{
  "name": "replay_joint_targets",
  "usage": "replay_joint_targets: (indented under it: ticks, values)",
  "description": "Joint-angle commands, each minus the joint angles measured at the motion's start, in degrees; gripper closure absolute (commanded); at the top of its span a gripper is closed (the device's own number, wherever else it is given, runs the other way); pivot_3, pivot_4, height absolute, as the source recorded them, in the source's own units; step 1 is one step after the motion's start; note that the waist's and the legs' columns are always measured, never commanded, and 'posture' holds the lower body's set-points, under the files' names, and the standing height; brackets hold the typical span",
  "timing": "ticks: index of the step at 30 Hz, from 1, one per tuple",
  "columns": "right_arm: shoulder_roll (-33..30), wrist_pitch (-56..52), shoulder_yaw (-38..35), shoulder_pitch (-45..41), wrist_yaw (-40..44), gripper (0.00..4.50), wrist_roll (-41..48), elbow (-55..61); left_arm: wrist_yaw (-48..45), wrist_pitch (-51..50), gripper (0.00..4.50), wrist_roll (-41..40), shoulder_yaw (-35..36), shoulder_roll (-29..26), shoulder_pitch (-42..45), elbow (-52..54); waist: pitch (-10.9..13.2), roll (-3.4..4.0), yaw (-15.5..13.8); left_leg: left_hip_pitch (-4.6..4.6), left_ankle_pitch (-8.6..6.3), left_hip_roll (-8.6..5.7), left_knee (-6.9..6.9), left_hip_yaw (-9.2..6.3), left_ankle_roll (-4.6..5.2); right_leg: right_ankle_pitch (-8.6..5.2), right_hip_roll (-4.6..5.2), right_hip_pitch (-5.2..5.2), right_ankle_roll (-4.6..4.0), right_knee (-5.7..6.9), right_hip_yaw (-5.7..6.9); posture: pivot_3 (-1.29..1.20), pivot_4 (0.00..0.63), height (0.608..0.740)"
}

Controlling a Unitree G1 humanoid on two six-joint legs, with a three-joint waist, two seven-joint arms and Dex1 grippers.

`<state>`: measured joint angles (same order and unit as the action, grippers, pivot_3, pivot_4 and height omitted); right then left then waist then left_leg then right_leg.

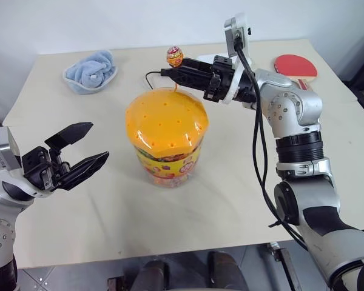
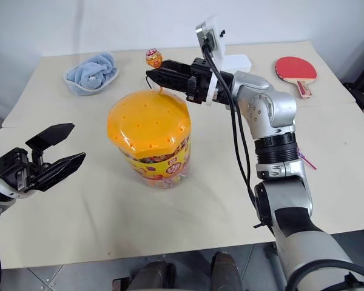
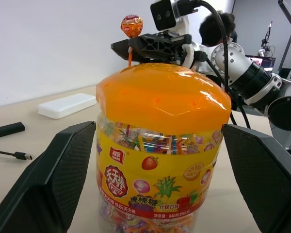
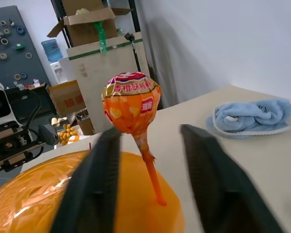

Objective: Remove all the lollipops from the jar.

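Observation:
The jar (image 1: pixel 167 142) stands mid-table, a clear tub with a candy label and a domed orange lid (image 1: pixel 165 120). One orange-wrapped lollipop (image 1: pixel 175 56) stands upright by its stick from the lid's far edge. My right gripper (image 1: pixel 167 73) reaches in level from the right. In the right wrist view its fingers (image 4: pixel 94 184) flank the lollipop (image 4: pixel 131 102) stick with a gap on each side. My left gripper (image 1: pixel 96 143) hangs open to the left of the jar, facing it and apart from it. In the left wrist view the jar (image 3: pixel 160 160) sits between its spread fingers.
A blue towel in a white bowl (image 1: pixel 91 71) lies at the far left. A red paddle (image 1: pixel 295 65) and a flat white box (image 2: pixel 235 62) lie at the far right. A black cable (image 1: pixel 150 76) runs behind the jar. A thin pink stick (image 2: pixel 307 161) shows beside my right forearm.

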<state>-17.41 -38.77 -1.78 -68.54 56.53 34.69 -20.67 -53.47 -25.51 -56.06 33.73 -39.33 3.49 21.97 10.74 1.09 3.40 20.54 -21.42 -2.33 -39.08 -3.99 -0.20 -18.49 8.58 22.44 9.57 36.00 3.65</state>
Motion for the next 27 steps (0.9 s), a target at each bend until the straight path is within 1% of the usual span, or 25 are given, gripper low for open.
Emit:
replay_joint_targets:
  ticks: [1, 2, 3, 6, 8, 11, 12, 14, 15, 16, 17, 19, 22, 23, 25, 27]
  values:
    - [-0.2, 0.8, -4.9, -3.6, 1.3, 3.99, 3.7, 0.0, -0.3, 1.1, 0.08, -1.1, 0.8, -0.6, 0.8, 1.2, 0.0, 0.0, 0.0, 0.0, 0.0, 0.0, 0.0, 0.0, 0.0, 0.0, -0.01, 0.01, 0.0, 0.0, 0.0, 0.0, 0.15, 0.74]
    - [-0.5, 0.8, -6.7, -4.5, 1.6, 4.35, 5.1, -0.8, -0.5, 1.2, 0.08, -1.1, 0.4, -0.7, 1.4, 0.9, 0.0, 0.0, 0.0, 0.01, 0.0, 0.0, 0.0, 0.01, 0.0, 0.0, 0.0, 0.01, 0.0, 0.0, 0.0, 0.0, 0.15, 0.74]
    - [-0.7, 1.2, -8.5, -5.3, 2.0, 4.47, 6.4, -1.6, -0.7, 1.2, 0.08, -1.0, -0.1, -0.7, 2.1, 0.5, 0.0, 0.0, 0.0, 0.02, 0.0, 0.0, -0.01, 0.01, 0.0, 0.0, 0.0, 0.01, 0.0, 0.0, 0.0, 0.0, 0.15, 0.74]
    - [-3.1, 0.8, -12.6, -7.1, 2.7, 4.47, 8.5, -3.5, -1.3, 1.1, 0.08, -0.6, -1.7, -0.6, 4.0, 0.0, 0.0, -0.01, -0.2, 0.04, 0.0, 0.01, -0.03, 0.0, 0.0, 0.0, 0.0, 0.01, 0.0, 0.0, 0.0, 0.0, 0.15, 0.74]
    - [-6.3, 2.5, -13.5, -7.3, 2.9, 4.47, 6.9, -5.1, -2.2, 1.1, 0.08, 0.0, -3.1, -0.8, 5.1, -0.2, 0.0, -0.04, -0.4, 0.04, 0.0, 0.0, -0.04, -0.03, 0.0, 0.01, 0.01, -0.02, -0.02, 0.0, 0.0, 0.0, 0.15, 0.74]
    - [-17.0, 6.3, -7.4, -5.2, 5.5, 4.47, -3.6, -9.0, -5.5, 2.4, 0.08, 3.5, -6.3, -2.5, 5.9, -0.3, 0.0, -0.07, -0.6, 0.07, -0.01, -0.09, -0.05, -0.02, 0.01, 0.04, 0.01, -0.03, -0.07, -0.02, 0.0, 0.0, 0.15, 0.74]
    - [-22.1, 6.9, -4.7, -3.9, 6.7, 4.47, -7.6, -10.8, -7.6, 3.0, 0.08, 5.1, -7.7, -3.9, 5.7, -0.1, 0.0, -0.07, -0.8, 0.1, -0.01, -0.11, -0.04, -0.03, 0.02, 0.04, 0.02, -0.02, -0.07, -0.04, -0.01, 0.0, 0.15, 0.74]
    - [-29.0, 6.0, -2.0, -2.1, 7.4, 4.47, -12.2, -14.0, -11.1, 3.6, 0.08, 6.7, -9.4, -5.9, 4.6, 0.8, 0.0, -0.08, -1.0, 0.14, -0.02, -0.12, -0.02, 0.05, 0.04, 0.04, 0.02, 0.01, -0.07, -0.1, -0.01, 0.0, 0.15, 0.74]
    - [-31.9, 5.3, -1.1, -0.9, 7.3, 4.47, -14.2, -15.5, -12.5, 3.4, 0.08, 6.5, -9.9, -6.8, 4.0, 1.5, 0.0, -0.06, -0.9, 0.18, -0.02, -0.11, 0.0, 0.1, 0.04, 0.04, 0.01, 0.05, -0.07, -0.15, -0.01, 0.0, 0.15, 0.74]
    - [-33.5, 4.8, -0.6, -0.3, 7.3, 4.47, -15.4, -16.4, -13.2, 3.2, 0.08, 6.1, -10.0, -7.3, 3.6, 2.1, 0.0, -0.04, -0.9, 0.21, -0.03, -0.1, 0.02, 0.18, 0.05, 0.04, 0.01, 0.1, -0.07, -0.16, -0.02, 0.0, 0.15, 0.74]
    - [-36.5, 5.5, 0.9, 2.4, 6.8, 4.47, -18.3, -17.4, -13.7, 2.6, 0.08, 5.3, -10.1, -7.7, 3.3, 2.5, 0.0, -0.02, -0.9, 0.25, -0.03, -0.07, 0.02, 0.26, 0.05, 0.04, 0.01, 0.16, -0.07, -0.18, -0.03, 0.0, 0.15, 0.74]
    - [-40.3, 7.8, 2.8, 6.9, 5.9, 4.47, -22.8, -19.0, -14.0, 1.9, 0.08, 4.5, -10.0, -8.0, 3.2, 2.6, 0.0, -0.02, -0.7, 0.35, -0.02, 0.01, -0.01, 0.36, 0.04, 0.03, -0.01, 0.24, -0.08, -0.21, -0.01, 0.0, 0.15, 0.74]
    - [-43.2, 11.5, 3.5, 12.3, 4.8, 4.47, -26.7, -21.1, -14.2, 2.0, 0.08, 4.8, -10.0, -7.7, 3.3, 1.5, 0.0, -0.02, -0.3, 0.38, -0.02, 0.04, -0.06, 0.69, 0.04, 0.03, 0.0, 0.26, -0.08, -0.26, -0.01, 0.0, 0.15, 0.74]
    - [-43.8, 13.2, 3.9, 15.5, 4.2, 4.47, -28.1, -22.8, -14.1, 2.2, 0.08, 5.3, -10.3, -7.2, 3.4, 0.7, 0.0, -0.02, -0.3, 0.38, -0.02, 0.05, -0.09, 0.79, 0.04, 0.03, 0.0, 0.26, -0.08, -0.26, -0.01, 0.0, 0.15, 0.74]
    - [-44.2, 15.7, 4.3, 19.8, 3.7, 4.47, -30.1, -25.3, -13.9, 2.4, 0.08, 5.6, -10.7, -6.7, 3.5, 0.0, 0.0, -0.03, -0.4, 0.36, -0.02, 0.09, -0.13, 1.0, 0.04, 0.03, 0.0, 0.25, -0.07, -0.26, 0.01, 0.0, 0.15, 0.74]
    - [-43.5, 18.0, 3.9, 22.2, 1.9, 4.47, -31.3, -28.8, -13.0, 2.0, 0.08, 5.1, -11.1, -6.1, 3.9, 0.1, 0.0, -0.03, -0.4, 0.36, -0.02, 0.09, -0.17, 1.12, 0.04, 0.03, 0.01, 0.24, -0.07, -0.25, 0.02, 0.0, 0.15, 0.74]
